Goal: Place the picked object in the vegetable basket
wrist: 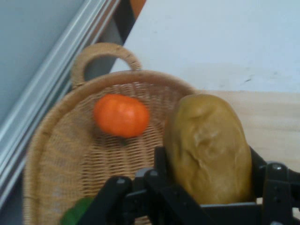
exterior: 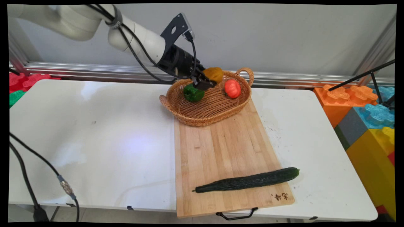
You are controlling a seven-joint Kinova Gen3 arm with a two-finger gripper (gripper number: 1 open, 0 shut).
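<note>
Cucumber [exterior: 247,180] lies nearest the camera, low in the frame, diagonal across the near end of a wooden cutting board [exterior: 221,148], its right tip hanging past the board's right edge. Black handle [exterior: 237,215] at the board's bottom edge.

Wicker basket [exterior: 202,115] sits on the board's far end, upper centre of the frame, loop handles at left and upper right. Inside it: a green pepper [exterior: 193,93] on the left, an orange tomato-like vegetable [exterior: 232,88] on the right. Both lie loose on the weave, apart from each other.

The arm enters from upper left, angled down to the right, black cables draped along it. End effector [exterior: 206,80] hangs over the basket's far rim, closed around a yellow-brown potato [exterior: 214,73]. In the hand view the potato [wrist: 208,150] fills the space between the fingers [wrist: 161,164], clamped on both sides, above the basket's right rim and the board.

White desk [exterior: 94,138], scuffed. Grey wall with an aluminium rail behind. Big coloured foam blocks [exterior: 369,126] on the right, red and green ones at far left. Loose cable at lower left.
</note>
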